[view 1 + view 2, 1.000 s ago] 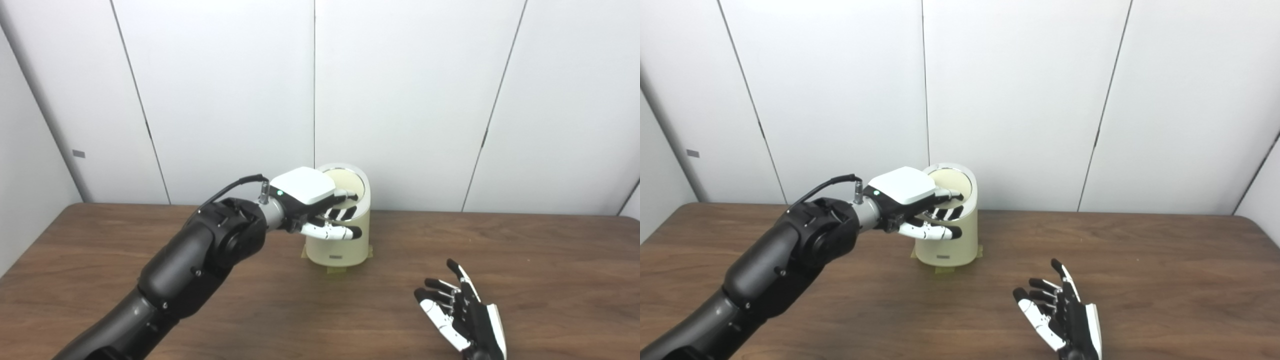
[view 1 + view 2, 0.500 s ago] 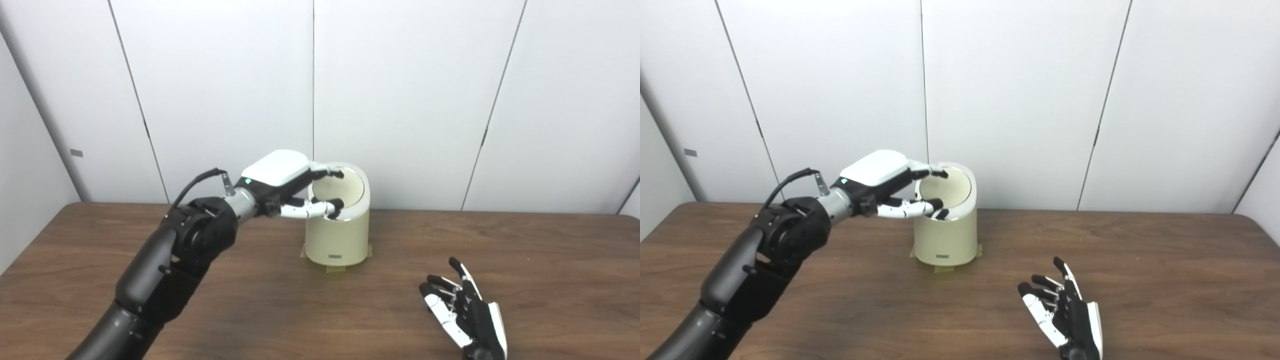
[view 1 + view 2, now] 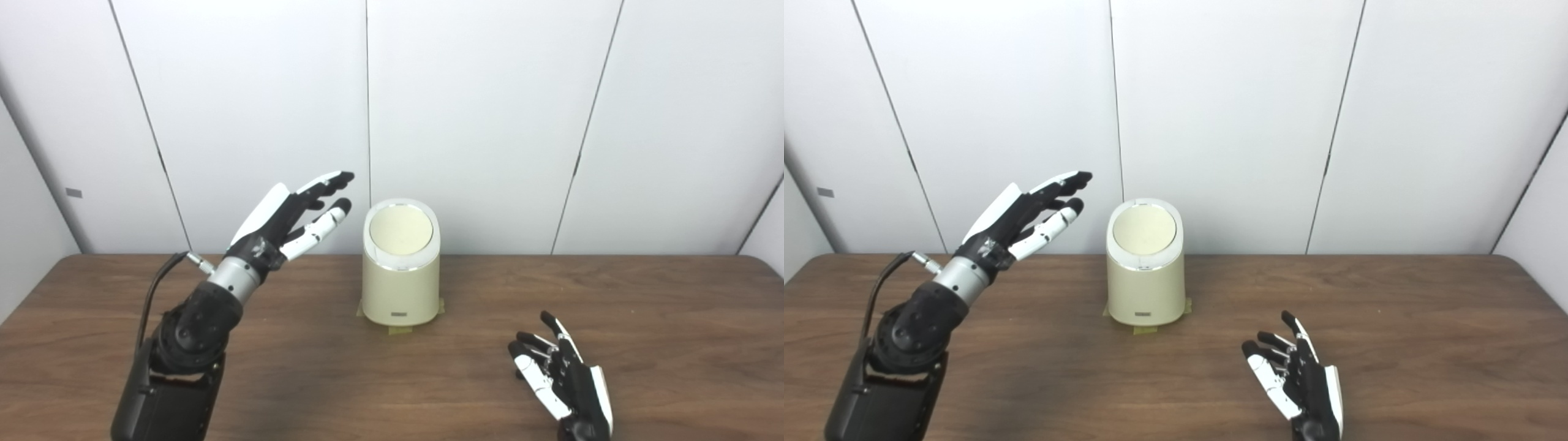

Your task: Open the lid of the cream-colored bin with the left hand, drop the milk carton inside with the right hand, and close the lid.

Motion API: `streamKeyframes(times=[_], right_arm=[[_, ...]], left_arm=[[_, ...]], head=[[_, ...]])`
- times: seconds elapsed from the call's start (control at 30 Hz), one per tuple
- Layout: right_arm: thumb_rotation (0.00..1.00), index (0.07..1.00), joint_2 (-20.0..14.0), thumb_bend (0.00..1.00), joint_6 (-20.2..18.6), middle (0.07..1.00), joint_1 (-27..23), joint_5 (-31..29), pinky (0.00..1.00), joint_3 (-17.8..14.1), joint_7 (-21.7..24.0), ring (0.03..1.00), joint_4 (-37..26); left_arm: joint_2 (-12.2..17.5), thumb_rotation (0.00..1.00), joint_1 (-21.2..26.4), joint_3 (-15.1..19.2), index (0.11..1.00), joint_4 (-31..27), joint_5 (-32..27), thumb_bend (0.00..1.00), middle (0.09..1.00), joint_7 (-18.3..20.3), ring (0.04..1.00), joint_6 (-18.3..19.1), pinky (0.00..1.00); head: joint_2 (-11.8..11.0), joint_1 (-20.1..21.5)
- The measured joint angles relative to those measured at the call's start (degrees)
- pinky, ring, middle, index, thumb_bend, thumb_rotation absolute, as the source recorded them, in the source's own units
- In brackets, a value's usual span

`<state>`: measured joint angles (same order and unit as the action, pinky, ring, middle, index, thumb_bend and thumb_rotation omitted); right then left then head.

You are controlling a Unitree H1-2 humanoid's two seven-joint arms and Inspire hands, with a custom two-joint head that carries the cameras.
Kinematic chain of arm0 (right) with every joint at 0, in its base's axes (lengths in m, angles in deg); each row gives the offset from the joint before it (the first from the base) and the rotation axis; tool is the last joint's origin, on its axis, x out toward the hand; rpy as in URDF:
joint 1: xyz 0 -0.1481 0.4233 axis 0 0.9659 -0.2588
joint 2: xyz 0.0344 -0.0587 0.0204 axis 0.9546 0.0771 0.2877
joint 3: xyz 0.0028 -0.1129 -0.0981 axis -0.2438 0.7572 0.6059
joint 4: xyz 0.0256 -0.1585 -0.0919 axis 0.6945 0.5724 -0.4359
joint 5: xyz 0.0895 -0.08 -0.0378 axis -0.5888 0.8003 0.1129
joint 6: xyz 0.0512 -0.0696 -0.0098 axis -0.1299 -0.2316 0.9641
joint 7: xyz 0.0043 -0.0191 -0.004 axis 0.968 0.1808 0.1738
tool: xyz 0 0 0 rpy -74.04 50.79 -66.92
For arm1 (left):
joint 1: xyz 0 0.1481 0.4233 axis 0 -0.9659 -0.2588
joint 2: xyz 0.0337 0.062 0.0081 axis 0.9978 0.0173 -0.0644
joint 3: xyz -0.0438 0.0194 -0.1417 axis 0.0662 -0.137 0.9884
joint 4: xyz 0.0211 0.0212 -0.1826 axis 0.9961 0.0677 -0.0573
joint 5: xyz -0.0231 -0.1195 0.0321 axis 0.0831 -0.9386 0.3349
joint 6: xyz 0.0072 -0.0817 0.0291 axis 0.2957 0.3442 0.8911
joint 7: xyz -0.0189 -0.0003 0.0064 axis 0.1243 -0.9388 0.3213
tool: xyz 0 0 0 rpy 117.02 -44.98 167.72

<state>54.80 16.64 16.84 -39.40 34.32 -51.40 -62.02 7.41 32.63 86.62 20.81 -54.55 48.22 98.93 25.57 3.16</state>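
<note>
The cream-colored bin (image 3: 400,275) stands upright at the middle of the wooden table (image 3: 643,306), close to the back wall, with its round lid (image 3: 401,233) shut. My left hand (image 3: 288,217) is open and empty, raised in the air to the left of the bin and apart from it. My right hand (image 3: 566,383) is open and empty, low over the table at the front right; it also shows in the right eye view (image 3: 1298,380). No milk carton is in view.
Strips of tape (image 3: 401,329) hold the bin's base to the table. White wall panels (image 3: 490,122) stand right behind the bin. My left forearm (image 3: 184,343) rises from the front left edge.
My left hand has let go of the lid, pulled back to the left and lifted with fingers spread. The lid now lies shut on the bin. The camera has shifted slightly.
</note>
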Motion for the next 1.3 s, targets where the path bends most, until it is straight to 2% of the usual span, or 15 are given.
streamKeyframes(times=[0.1, 0.23, 0.33, 0.37, 0.43, 0.5, 0.57, 0.67, 0.73, 0.83, 0.87, 1.0, 1.17, 1.27, 1.3], right_arm=[[0.53, 0.91, -0.47, 0.7, 0.58, 0.802, -0.15, -0.47, 0.6, -0.71, 0.01, 0.723, -0.01], [0.5, 0.921, -1.09, 0.7, 0.82, 0.868, -0.63, -0.36, 0.63, -1.12, -0.06, 0.779, 0.15], [0.58, 0.946, -1.79, 0.74, 1.04, 0.924, -1.07, -0.11, 0.7, -1.06, 0.01, 0.858, 0.69], [0.62, 0.953, -1.97, 0.75, 1.29, 0.93, -1.19, -0.26, 0.72, -1.05, 0.12, 0.868, 1.05], [0.69, 0.982, -2.32, 0.77, 2.49, 0.959, -1.37, -1.34, 0.79, -1.04, 0.61, 0.904, 1.73], [0.73, 0.997, -2.77, 0.76, 3.29, 0.991, -1.59, -2.56, 0.86, -1.02, 1.56, 0.942, 1.99], [0.74, 0.999, -3.68, 0.75, 3.35, 0.997, -2.26, -3.72, 0.87, -1.0, 2.94, 0.957, 2.38], [0.72, 1.0, -5.32, 0.79, 3.15, 1.0, -3.77, -5.69, 0.89, -1.14, 4.91, 0.989, 2.75], [0.69, 1.0, -5.7, 0.81, 2.91, 1.0, -4.68, -7.52, 0.89, -1.61, 5.86, 0.998, 2.74], [0.7, 1.0, -5.84, 0.83, 2.29, 1.0, -5.37, -8.96, 0.89, -1.87, 6.46, 1.0, 2.12], [0.72, 1.0, -5.88, 0.85, 1.98, 1.0, -5.36, -8.55, 0.87, -1.59, 6.6, 1.0, 1.67], [0.73, 1.0, -7.08, 0.94, 0.68, 1.0, -5.27, -4.7, 0.88, -0.07, 6.87, 1.0, -1.23], [0.66, 1.0, -8.24, 0.98, -2.14, 1.0, -5.21, -0.51, 0.91, 0.2, 6.67, 0.982, -3.92], [0.67, 1.0, -8.23, 0.97, -3.07, 1.0, -5.19, -1.12, 0.9, 0.08, 7.04, 0.992, -4.18], [0.69, 1.0, -8.2, 0.93, -3.37, 1.0, -5.17, -2.04, 0.89, 0.01, 7.47, 0.996, -4.2]], left_arm=[[-0.71, 0.85, -3.96, 0.97, 0.927, -3.62, -2.6, 0.34, 0.906, -1.37, 0.901, 1.22, 0.89], [-2.83, 0.86, -8.85, 1.76, 0.941, -4.63, -6.36, 0.33, 0.92, -2.58, 0.907, 1.29, 0.88], [-4.96, 0.83, -11.95, 2.61, 0.955, -3.75, -9.17, 0.32, 0.929, -4.14, 0.913, 1.21, 0.89], [-5.57, 0.82, -12.42, 3.02, 0.96, -3.35, -10.01, 0.34, 0.93, -4.73, 0.915, 1.21, 0.9], [-7.26, 0.87, -13.61, 4.18, 0.978, -2.89, -11.32, 0.38, 0.934, -6.8, 0.926, 1.21, 0.92], [-8.32, 0.93, -14.68, 4.36, 0.995, -3.0, -11.76, 0.34, 0.941, -8.54, 0.933, 1.22, 0.92], [-9.12, 0.95, -16.15, 3.98, 0.995, -3.39, -11.92, 0.34, 0.943, -9.4, 0.934, 1.23, 0.93], [-9.95, 0.96, -18.63, 2.58, 0.998, -3.75, -11.09, 0.32, 0.958, -10.87, 0.956, 1.23, 0.98], [-11.0, 0.97, -20.35, 2.2, 1.0, -3.78, -11.18, 0.33, 0.968, -11.59, 0.967, 1.22, 0.97], [-12.36, 0.98, -21.94, 2.3, 1.0, -3.75, -12.63, 0.35, 0.971, -12.58, 0.962, 1.2, 0.96], [-12.5, 0.98, -22.2, 2.33, 1.0, -3.75, -13.19, 0.35, 0.969, -12.59, 0.957, 1.16, 0.96], [-12.31, 1.0, -22.91, 2.62, 1.0, -3.97, -13.75, 0.33, 0.967, -12.91, 0.96, 1.11, 0.95], [-11.47, 0.99, -25.27, 2.87, 1.0, -4.49, -14.46, 0.33, 0.986, -13.08, 0.973, 0.72, 0.97], [-11.81, 0.98, -26.42, 3.03, 1.0, -4.5, -15.41, 0.34, 0.987, -13.42, 0.977, 0.73, 0.98], [-12.11, 0.99, -26.56, 3.29, 1.0, -4.53, -15.73, 0.36, 0.989, -13.7, 0.98, 0.77, 0.99]], head=[[0.26, 0.0], [0.35, 0.17], [0.35, 0.17], [0.7, 1.31], [0.79, 1.93], [0.79, 2.28], [0.79, 2.55], [0.79, 2.55], [1.23, 3.34], [1.84, 4.48], [2.02, 4.66], [2.37, 5.45], [2.55, 6.68], [3.08, 6.59], [3.25, 6.59]])
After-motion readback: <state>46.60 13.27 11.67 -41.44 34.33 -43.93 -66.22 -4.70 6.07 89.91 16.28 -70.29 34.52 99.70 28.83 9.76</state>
